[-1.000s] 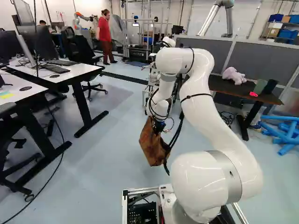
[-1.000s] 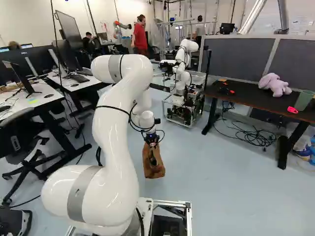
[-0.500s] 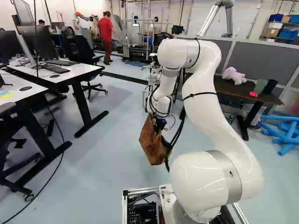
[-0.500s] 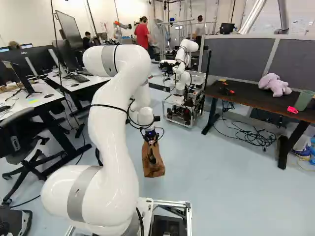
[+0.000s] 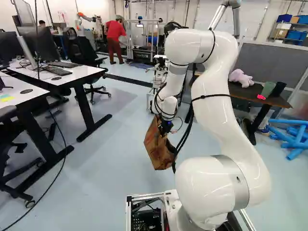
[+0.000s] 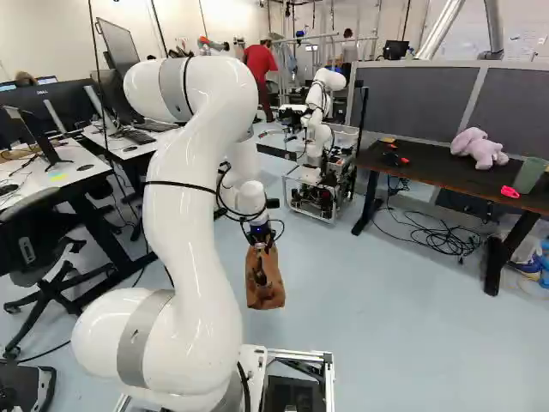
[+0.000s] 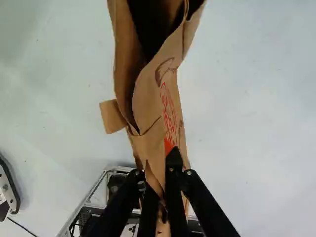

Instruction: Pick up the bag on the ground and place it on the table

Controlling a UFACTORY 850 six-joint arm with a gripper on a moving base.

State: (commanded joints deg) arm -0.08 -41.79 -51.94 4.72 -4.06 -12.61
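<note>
Pale floor (image 5: 106, 163) is stretching below the jaws while the bag (image 5: 156, 147) is edging upward

Left base view: the white arm (image 5: 214, 96) is now folding with its elbow higher than a second ago, and the gripper (image 5: 166, 129) is creeping up with it. The bag is travelling along, hanging tilted just under the jaws. Desks are keeping their places, so the base is apparently standing still. A white desk (image 5: 74, 74) is standing well to the left of the jaws.

Right base view: the elbow is swinging up and leftward, and the bag is shifting slightly the same way. It is looking clear of the floor beneath the jaws, so the pick is probably working and the carry is only beginning. The dark table (image 6: 429, 176) is standing well apart, to the right of the jaws, with a pink toy (image 6: 480, 148) sitting on it. That surface is seeming the likelier goal, and the bag is needing more height before crossing its edge. Another robot (image 6: 330, 86) is standing ahead of the jaws.

Wrist view: the jaws are pinching folded paper of the bag narrowly between them, and its mouth (image 7: 150, 24) is gaping ahead of them. A thin fold like this could be tearing or slipping if the swing is rough.
</note>
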